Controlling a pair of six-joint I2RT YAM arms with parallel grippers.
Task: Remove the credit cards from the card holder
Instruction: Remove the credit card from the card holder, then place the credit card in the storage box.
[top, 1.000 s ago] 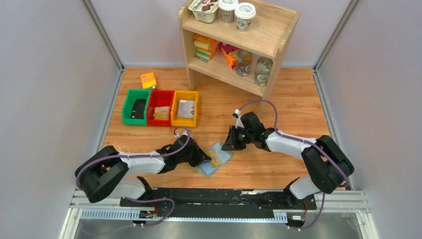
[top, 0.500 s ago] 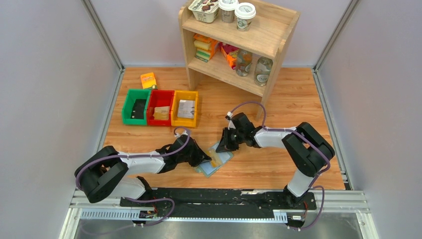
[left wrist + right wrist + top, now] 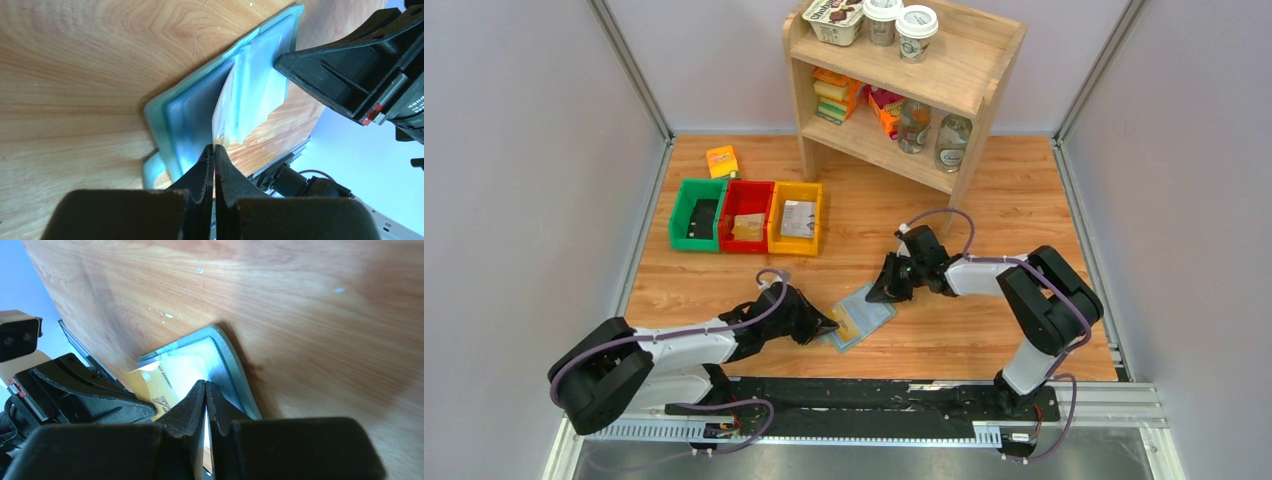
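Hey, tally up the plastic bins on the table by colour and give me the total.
green bin: 1
red bin: 1
yellow bin: 1
Total: 3

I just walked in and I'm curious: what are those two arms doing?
They are working on an open light blue holder on the table. The left tool pinches the edge of a yellow card, which is partly out of its pocket. The right tool is closed on the holder's far edge, seemingly steadying it.
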